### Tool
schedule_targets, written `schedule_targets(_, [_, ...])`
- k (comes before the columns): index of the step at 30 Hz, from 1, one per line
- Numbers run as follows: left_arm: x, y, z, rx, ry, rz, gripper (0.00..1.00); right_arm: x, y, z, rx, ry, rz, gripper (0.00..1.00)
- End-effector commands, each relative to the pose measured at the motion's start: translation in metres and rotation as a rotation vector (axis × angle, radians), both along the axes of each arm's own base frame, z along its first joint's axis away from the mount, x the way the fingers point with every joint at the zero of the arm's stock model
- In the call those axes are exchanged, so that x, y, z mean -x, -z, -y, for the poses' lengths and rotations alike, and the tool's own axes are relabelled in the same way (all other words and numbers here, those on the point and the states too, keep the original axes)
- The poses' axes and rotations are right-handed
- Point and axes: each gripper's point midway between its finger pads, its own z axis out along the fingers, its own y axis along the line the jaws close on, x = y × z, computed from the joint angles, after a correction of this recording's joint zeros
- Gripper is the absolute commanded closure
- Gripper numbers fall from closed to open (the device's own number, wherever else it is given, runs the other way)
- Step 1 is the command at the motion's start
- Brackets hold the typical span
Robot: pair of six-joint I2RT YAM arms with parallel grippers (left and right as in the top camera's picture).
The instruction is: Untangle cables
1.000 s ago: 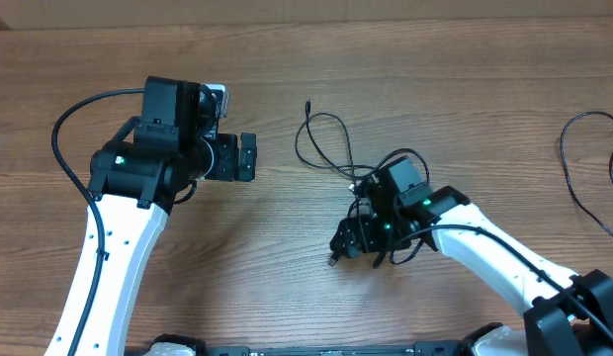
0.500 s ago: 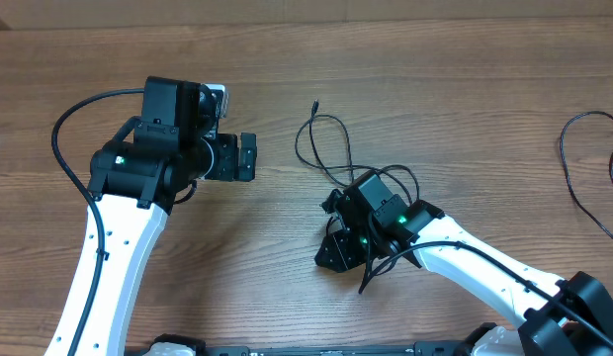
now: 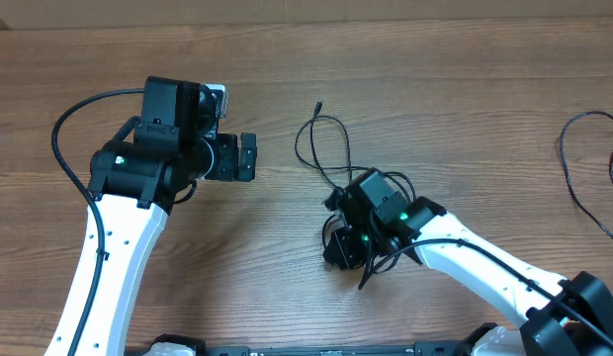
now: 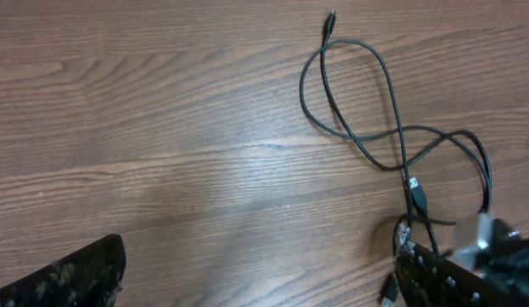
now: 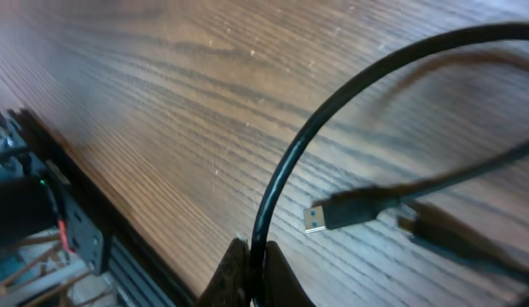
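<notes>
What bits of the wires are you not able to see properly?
- Overhead: where the tangled cables knot, covered by the right pincer.
- Overhead: the far cable, cut off by the right edge.
- Right wrist: the pinched cable, its far stretch blurred.

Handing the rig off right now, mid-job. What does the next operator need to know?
Left gripper: open, empty, hovering left of the cables.
Right gripper: shut on one black cable; a USB plug lies beside it.
Cable bundle: looped and crossing itself at the table's centre. A separate cable lies at the right edge.
Done: one strand gripped.
Left: draw it free and separate the loops.
</notes>
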Motion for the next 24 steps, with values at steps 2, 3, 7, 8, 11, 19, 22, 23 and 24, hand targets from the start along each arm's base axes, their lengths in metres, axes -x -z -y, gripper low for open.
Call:
schedule_targets(2, [-0.005,-0.004,-0.002,-0.003,-0.015,0.01,0.0,-0.051,-0.059,-0.003,-0.067,0.062,0.102,0.96])
schedule_targets(3, [-0.005,-0.004,-0.002,-0.003,-0.015,0.011,0.0,-0.06,-0.074,-0.002,-0.074,0.063,0.127,0.96])
schedule_targets(7, [-0.005,-0.004,-0.002,-0.003,-0.015,0.011,0.01,-0.095,-0.143,0.005,-0.11,0.079,0.257,0.96])
schedule_targets(8, [-0.005,-0.004,-0.002,-0.003,-0.015,0.011,0.0,-0.105,-0.164,0.008,-0.116,0.098,0.299,0.96])
schedule_targets(11, [-0.005,-0.004,-0.002,-0.003,-0.015,0.01,0.01,-0.129,-0.223,0.02,-0.137,0.158,0.426,0.96])
schedule_targets(19, [-0.005,-0.004,-0.002,-0.003,-0.015,0.011,0.0,-0.147,-0.404,0.054,-0.3,0.278,0.836,0.96])
schedule_targets(22, [-0.005,-0.004,-0.002,-0.003,-0.015,0.01,0.01,-0.139,-0.458,0.068,-0.369,0.327,0.953,0.96])
schedule_targets(23, [-0.005,-0.004,-0.002,-0.003,-0.015,0.011,0.0,-0.135,-0.477,0.074,-0.396,0.349,0.994,0.96])
schedule_targets(24, [-0.005,-0.004,-0.002,-0.003,-0.015,0.011,0.0,-0.128,-0.5,0.083,-0.423,0.37,1.051,0.96])
